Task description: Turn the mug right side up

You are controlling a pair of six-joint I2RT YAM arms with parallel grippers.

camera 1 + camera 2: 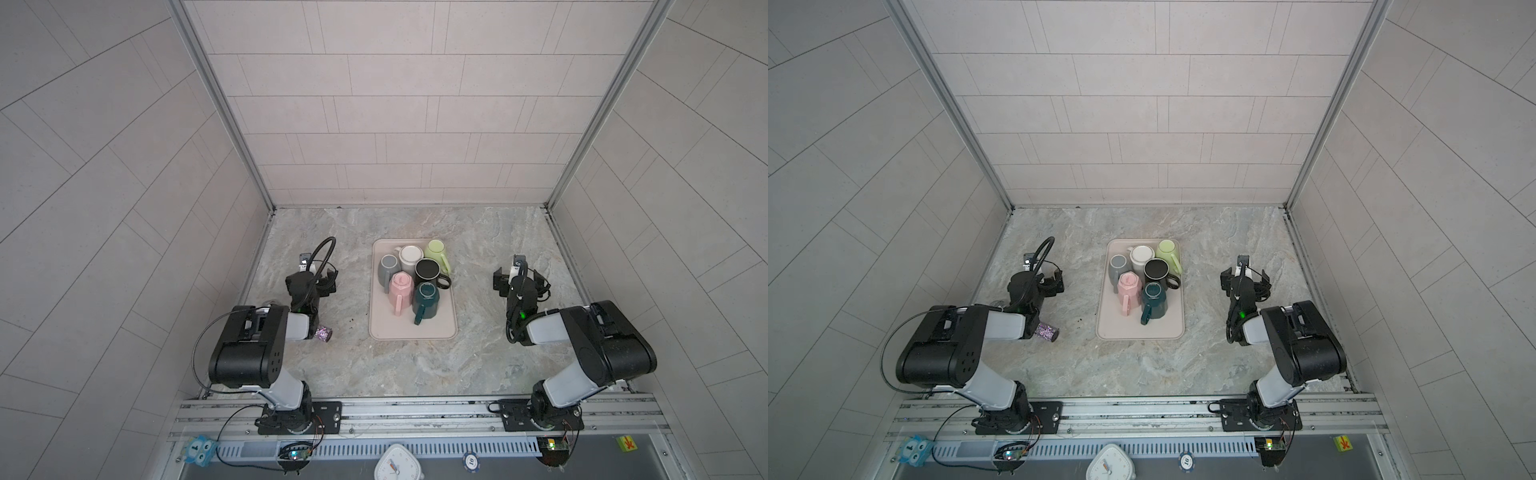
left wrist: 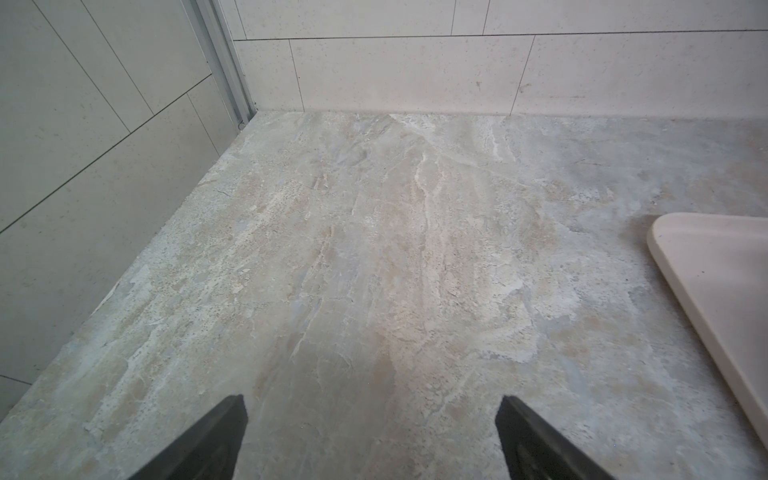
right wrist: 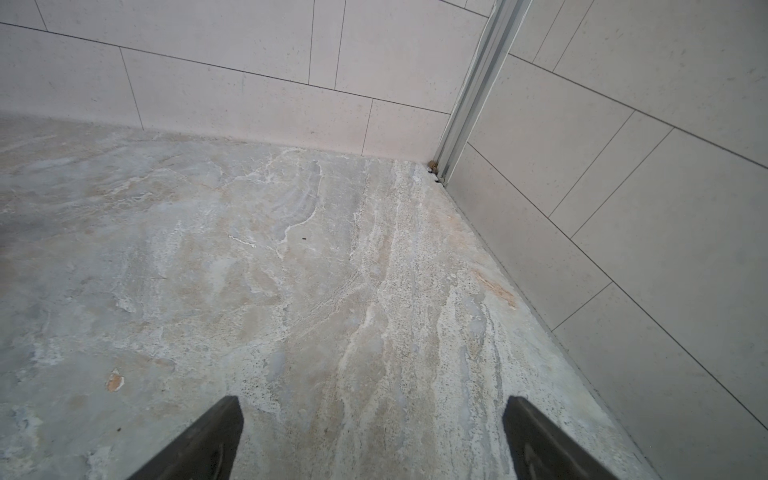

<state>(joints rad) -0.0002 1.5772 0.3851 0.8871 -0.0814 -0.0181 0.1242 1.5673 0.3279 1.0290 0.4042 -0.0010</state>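
Note:
Several mugs stand close together on a beige tray [image 1: 411, 330] [image 1: 1138, 330] in the middle of the marble table: grey [image 1: 387, 270], white [image 1: 410, 257], green [image 1: 434, 250], black [image 1: 428, 271], pink [image 1: 401, 286] and teal [image 1: 427, 297]. In both top views they seem to show their flat bases, rims down. My left gripper [image 1: 311, 276] [image 2: 371, 401] hovers open over bare table left of the tray. My right gripper [image 1: 519, 276] [image 3: 372, 400] hovers open over bare table right of it. Neither holds anything.
A small glittery purple object [image 1: 324, 333] lies by the left arm's wrist. The tray's corner [image 2: 715, 270] shows in the left wrist view. Tiled walls close the table at the back and on both sides. A rail runs along the front.

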